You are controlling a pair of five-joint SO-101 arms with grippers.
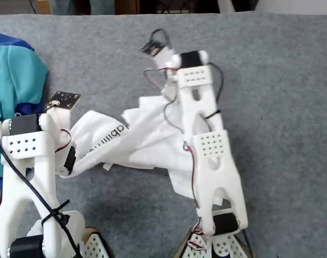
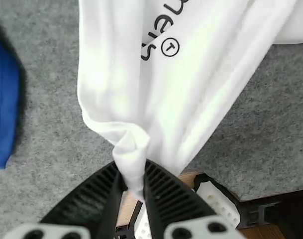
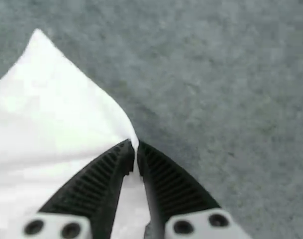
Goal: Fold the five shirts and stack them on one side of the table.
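**Left arm** [image 1: 26,161]: rises from the near-left edge of the tabletop [image 1: 281,80] and is bent forward, with its wrist turned in toward the centre.

**Left tool** [image 2: 134,183]: jaws narrow, clamped on a bunched fold of the white shirt [image 1: 142,137]. The cloth fans out from the pinch, with dark lettering showing on it.

**Right arm** [image 1: 206,140]: stretches from the near edge out over the shirt toward mid-tabletop, with its wrist at the shirt's far edge.

**Right tool** [image 3: 135,153]: jaws all but closed, gripping the shirt's edge just beside a pointed corner. Bare grey tabletop lies beyond the tips.

**White shirt**: crumpled at the centre of the tabletop. It is drawn out diagonally from the left tool to the right tool, and part of it lies under the right arm.

**Teal shirt** [image 1: 15,80]: heaped at the left edge of the tabletop, just beside the left arm and apart from the white shirt.

**Blue garment** [image 1: 7,42]: touches the teal shirt at the same left edge. In the left wrist view it lies flat on the tabletop, near the hanging white cloth but not touching it.
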